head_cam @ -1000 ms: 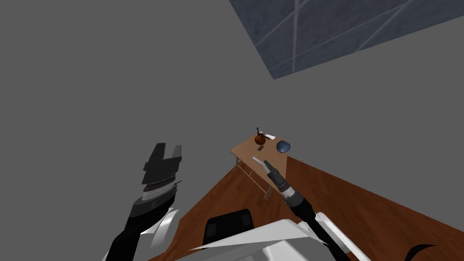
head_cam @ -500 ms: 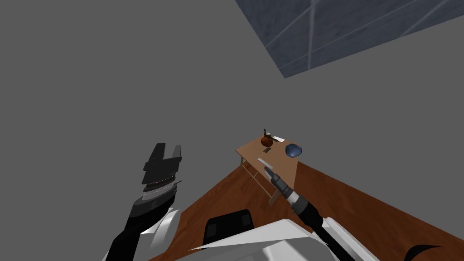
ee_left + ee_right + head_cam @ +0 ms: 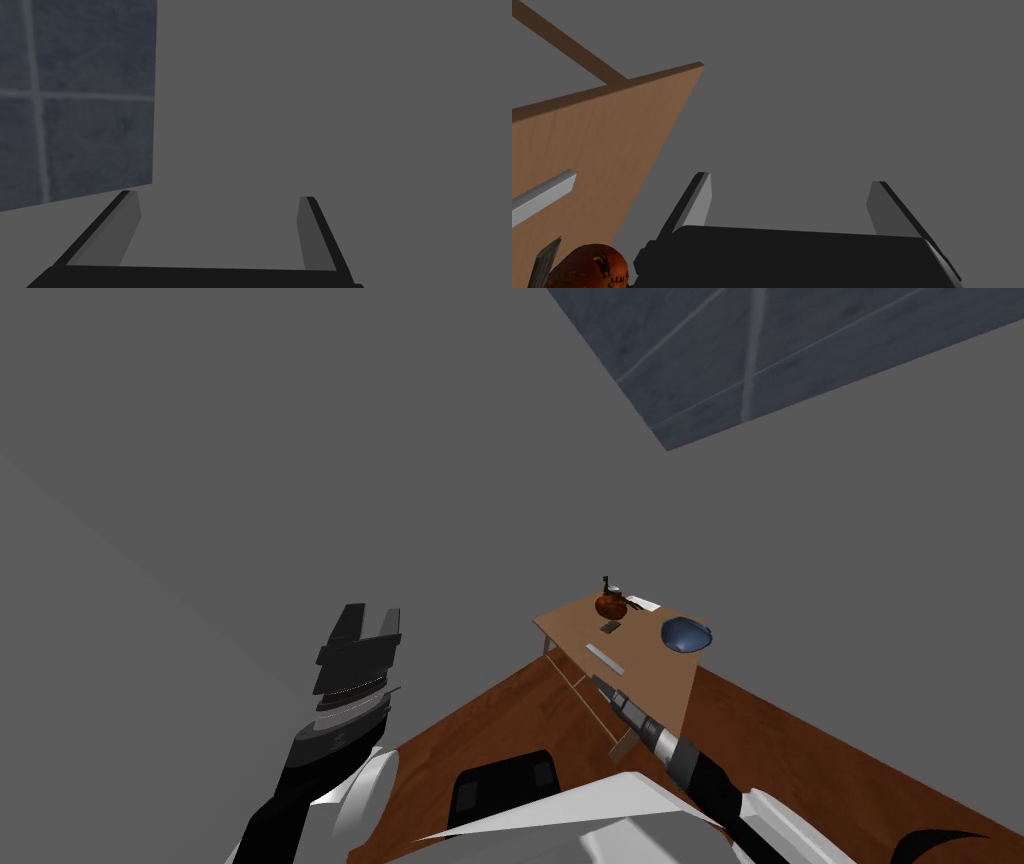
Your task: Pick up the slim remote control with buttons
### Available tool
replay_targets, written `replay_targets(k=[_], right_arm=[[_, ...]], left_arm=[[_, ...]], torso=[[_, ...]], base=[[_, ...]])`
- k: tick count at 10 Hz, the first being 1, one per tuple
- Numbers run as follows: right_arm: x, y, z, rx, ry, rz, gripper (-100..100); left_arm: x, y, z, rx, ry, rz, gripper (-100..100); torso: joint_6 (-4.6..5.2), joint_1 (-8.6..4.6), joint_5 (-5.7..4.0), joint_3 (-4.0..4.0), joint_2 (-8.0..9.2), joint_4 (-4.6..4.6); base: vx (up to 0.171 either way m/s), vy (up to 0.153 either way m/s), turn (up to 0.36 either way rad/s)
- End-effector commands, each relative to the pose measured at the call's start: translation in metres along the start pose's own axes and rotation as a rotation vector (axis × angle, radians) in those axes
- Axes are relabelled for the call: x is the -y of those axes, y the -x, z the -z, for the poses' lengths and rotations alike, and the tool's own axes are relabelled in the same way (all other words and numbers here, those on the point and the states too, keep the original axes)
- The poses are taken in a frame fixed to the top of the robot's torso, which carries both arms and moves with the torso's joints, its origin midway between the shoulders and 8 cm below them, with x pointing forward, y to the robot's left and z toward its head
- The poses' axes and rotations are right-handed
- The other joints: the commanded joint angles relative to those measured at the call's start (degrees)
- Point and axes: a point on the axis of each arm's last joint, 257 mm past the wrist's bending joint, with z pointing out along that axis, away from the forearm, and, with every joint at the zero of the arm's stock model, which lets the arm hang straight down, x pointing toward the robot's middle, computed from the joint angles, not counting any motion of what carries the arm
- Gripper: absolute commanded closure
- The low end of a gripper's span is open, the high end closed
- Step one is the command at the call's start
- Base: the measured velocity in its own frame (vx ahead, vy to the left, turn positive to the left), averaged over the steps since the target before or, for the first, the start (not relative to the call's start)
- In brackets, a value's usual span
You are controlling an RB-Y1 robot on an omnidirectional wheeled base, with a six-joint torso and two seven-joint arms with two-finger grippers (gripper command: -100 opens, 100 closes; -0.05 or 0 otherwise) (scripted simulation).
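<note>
A small dark slim remote [image 3: 607, 628] lies on the brown table top [image 3: 655, 673], just in front of a round red-brown object [image 3: 612, 606]. In the right wrist view the remote is a dark grey sliver [image 3: 547, 260] beside that red-brown object [image 3: 587, 267], off to one side of the fingers. My right gripper [image 3: 603, 660] hovers over the table's near part, a short way from the remote. It is open [image 3: 790, 179], with only grey wall between its fingers. My left gripper [image 3: 370, 613] is raised at the left, away from the table, and stands open [image 3: 218, 195] with nothing in it.
A blue bowl [image 3: 686, 634] sits at the table's right end. A pale flat bar [image 3: 642, 605] lies in front of the red-brown object, and shows as a grey bar [image 3: 542, 196] in the right wrist view. Wooden floor [image 3: 800, 758] surrounds the table, with grey wall behind it.
The whole head view has swung, so the table now sits further right and lower. My right arm has kept its place over the table's near part, fingers still open. The left arm has not moved.
</note>
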Motion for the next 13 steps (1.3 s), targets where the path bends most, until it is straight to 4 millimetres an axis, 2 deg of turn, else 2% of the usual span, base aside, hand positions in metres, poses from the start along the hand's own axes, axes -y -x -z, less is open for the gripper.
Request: replay_targets(k=[1,2,3,4,5,6,7,8,9,10,11,12,13], right_arm=[[0.012,-0.002,0.005,-0.028,-0.040,0.024,-100],[0.038,-0.004,0.019,-0.060,-0.109,0.034,-100],[0.040,-0.007,0.020,-0.071,-0.115,0.051,-100],[0.066,-0.009,0.036,-0.103,-0.184,0.061,-100],[0.068,-0.011,0.037,-0.115,-0.191,0.079,-100],[0.094,-0.013,0.056,-0.149,-0.261,0.092,-100],[0.096,-0.015,0.056,-0.159,-0.266,0.106,-100],[0.121,-0.016,0.077,-0.194,-0.337,0.121,-100],[0.122,-0.018,0.078,-0.203,-0.341,0.132,-100],[0.145,-0.019,0.099,-0.237,-0.410,0.144,-100],[0.147,-0.020,0.100,-0.247,-0.414,0.157,-100],[0.165,-0.021,0.120,-0.285,-0.472,0.177,-100],[0.170,-0.022,0.124,-0.291,-0.485,0.180,-100]], left_arm=[[0.000,0.000,0.000,0.000,0.000,0.000,0],[0.000,0.000,0.000,0.000,0.000,0.000,0],[0.000,0.000,0.000,0.000,0.000,0.000,0],[0.000,0.000,0.000,0.000,0.000,0.000,0],[0.000,0.000,0.000,0.000,0.000,0.000,0],[0.000,0.000,0.000,0.000,0.000,0.000,0],[0.000,0.000,0.000,0.000,0.000,0.000,0],[0.000,0.000,0.000,0.000,0.000,0.000,0],[0.000,0.000,0.000,0.000,0.000,0.000,0],[0.000,0.000,0.000,0.000,0.000,0.000,0],[0.000,0.000,0.000,0.000,0.000,0.000,0],[0.000,0.000,0.000,0.000,0.000,0.000,0],[0.000,0.000,0.000,0.000,0.000,0.000,0]], torso=[[0.00,0.00,0.00,0.00,0.00,0.00],[0.05,-0.03,0.00,-0.01,-0.02,0.00],[0.00,-0.04,-0.01,-0.03,-0.05,-0.01],[0.05,-0.05,-0.01,-0.04,-0.07,-0.01],[0.00,-0.07,-0.02,-0.06,-0.11,-0.02],[0.07,-0.07,-0.01,-0.06,-0.10,-0.02],[0.02,-0.11,-0.02,-0.07,-0.13,-0.03],[0.05,-0.12,-0.03,-0.08,-0.14,-0.03],[0.00,-0.16,-0.04,-0.10,-0.18,-0.03],[0.08,-0.14,-0.03,-0.10,-0.17,-0.04],[0.02,-0.15,-0.03,-0.12,-0.22,-0.04],[0.06,-0.16,-0.04,-0.13,-0.22,-0.05],[0.02,-0.22,-0.04,-0.16,-0.28,-0.06]], base=[[-0.003,-0.001,0.144],[0.004,0.004,0.296],[0.009,-0.005,0.168],[0.016,-0.005,0.288],[0.018,-0.012,0.174],[0.027,-0.020,0.267],[0.025,-0.023,0.162],[0.033,-0.026,0.327],[0.034,-0.031,0.144],[0.046,-0.032,0.237],[0.042,-0.037,0.144],[0.058,-0.046,0.251],[0.052,-0.054,0.150]])
